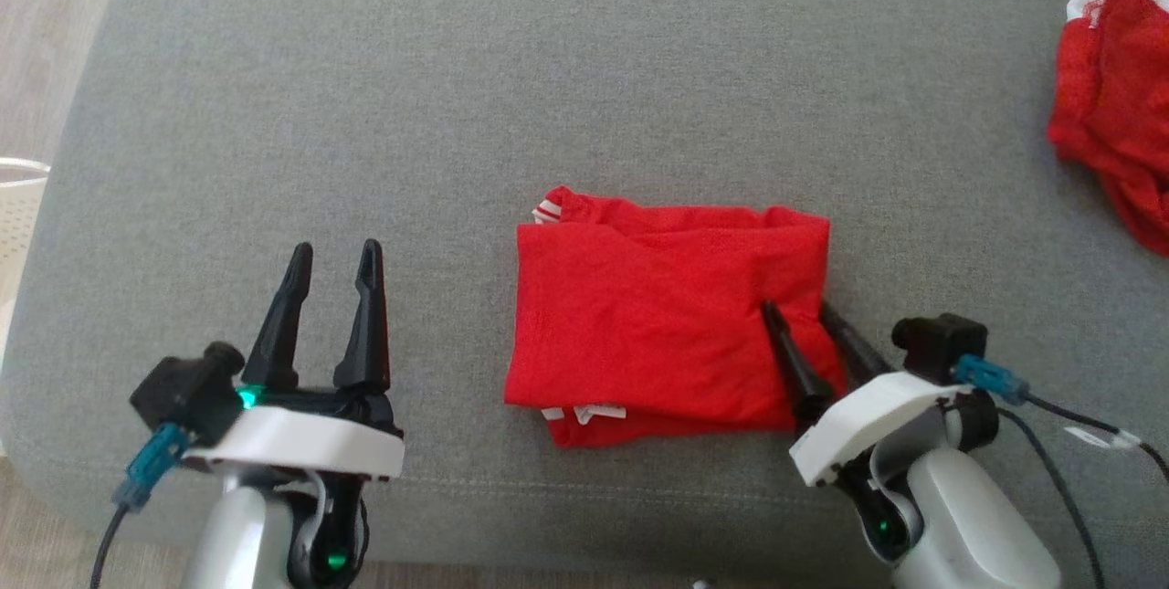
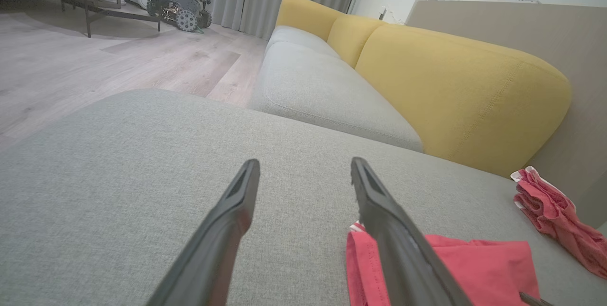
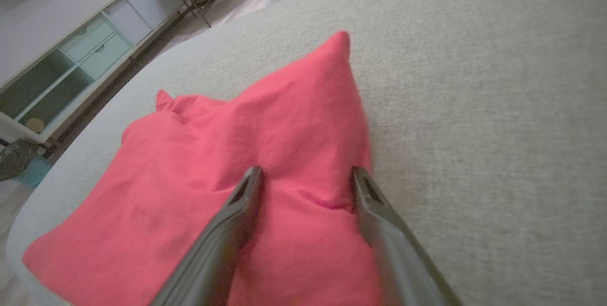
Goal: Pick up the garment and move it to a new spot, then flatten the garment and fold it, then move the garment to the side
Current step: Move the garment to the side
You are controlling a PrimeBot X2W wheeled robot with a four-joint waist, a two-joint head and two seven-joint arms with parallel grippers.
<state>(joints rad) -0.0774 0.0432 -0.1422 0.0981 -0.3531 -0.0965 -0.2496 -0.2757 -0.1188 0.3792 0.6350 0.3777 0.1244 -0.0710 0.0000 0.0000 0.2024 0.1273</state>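
The garment is a red mesh piece with white trim, folded into a rough rectangle on the grey cushion. My right gripper is at its right edge. One finger lies over the cloth and the other along its edge. In the right wrist view that gripper stands open with a ridge of the garment between the fingers. My left gripper rests open on bare cushion to the left, well clear of the cloth. In the left wrist view the garment lies beside the left gripper.
A second red garment lies crumpled at the far right of the cushion. A white basket stands off the left edge. The cushion's front edge runs just behind both wrists. Yellow sofa backs rise beyond.
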